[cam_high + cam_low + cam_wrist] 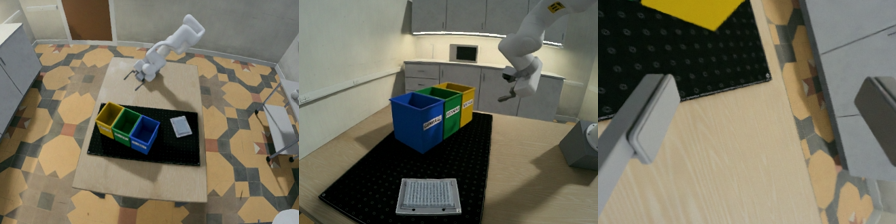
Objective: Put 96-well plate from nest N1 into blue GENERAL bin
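The 96-well plate (182, 127) (428, 194) lies flat in the pale plate nest (428, 211) on the black mat's right part in the top view. The blue bin (136, 140) (409, 125), labelled GENERAL, stands upright and looks empty inside as far as its opening shows. The green bin (119, 132) (452, 126) and the yellow bin (106, 125) (467, 117) (698, 10) stand upright in a row beside it. My gripper (130, 84) (768, 120) is open, nothing between its fingers, high above the table behind the mat, far from the plate and nearest the yellow bin's side.
The black perforated mat (177, 153) (469, 154) (698, 65) carries the bins and the nest on the wooden table (136, 176) (516, 142) (728, 165). The bins stand close together between the mat's left edge and its middle in the top view. Grey cabinets (459, 85) (858, 90) stand beyond the table.
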You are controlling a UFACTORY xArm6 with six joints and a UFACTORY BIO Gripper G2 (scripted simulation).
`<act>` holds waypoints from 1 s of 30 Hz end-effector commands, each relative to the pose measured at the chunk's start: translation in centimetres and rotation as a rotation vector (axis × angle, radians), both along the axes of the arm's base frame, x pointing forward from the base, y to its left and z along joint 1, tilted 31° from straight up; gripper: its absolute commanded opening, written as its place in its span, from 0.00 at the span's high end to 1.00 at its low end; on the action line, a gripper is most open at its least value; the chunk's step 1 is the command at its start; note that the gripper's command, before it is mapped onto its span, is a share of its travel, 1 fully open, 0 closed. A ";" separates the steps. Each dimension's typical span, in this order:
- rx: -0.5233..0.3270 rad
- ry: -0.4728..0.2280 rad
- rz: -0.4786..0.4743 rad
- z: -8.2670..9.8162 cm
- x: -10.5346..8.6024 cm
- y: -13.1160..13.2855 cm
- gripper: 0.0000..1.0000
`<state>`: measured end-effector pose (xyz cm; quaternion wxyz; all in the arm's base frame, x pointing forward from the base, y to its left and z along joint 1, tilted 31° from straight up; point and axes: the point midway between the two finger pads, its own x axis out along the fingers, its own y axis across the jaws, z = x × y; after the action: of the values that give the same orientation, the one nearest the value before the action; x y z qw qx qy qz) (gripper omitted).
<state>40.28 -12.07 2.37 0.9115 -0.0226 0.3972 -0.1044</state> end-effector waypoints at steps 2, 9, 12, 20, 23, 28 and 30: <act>0.117 -0.079 0.001 0.9 1.4 1.6 0.63; 0.204 -0.149 0.005 2.0 3.1 3.6 0.63; 0.228 -0.172 0.007 2.2 3.6 4.1 0.63; 0.346 -0.293 0.018 3.4 5.5 6.1 0.63; 0.346 -0.293 0.018 3.7 6.0 6.6 0.63; 0.406 -0.370 0.027 4.4 7.3 8.0 0.63; 0.425 -0.397 0.030 4.6 7.6 8.3 0.63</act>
<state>46.87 -4.63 6.43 0.9539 0.1642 0.2506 -0.0183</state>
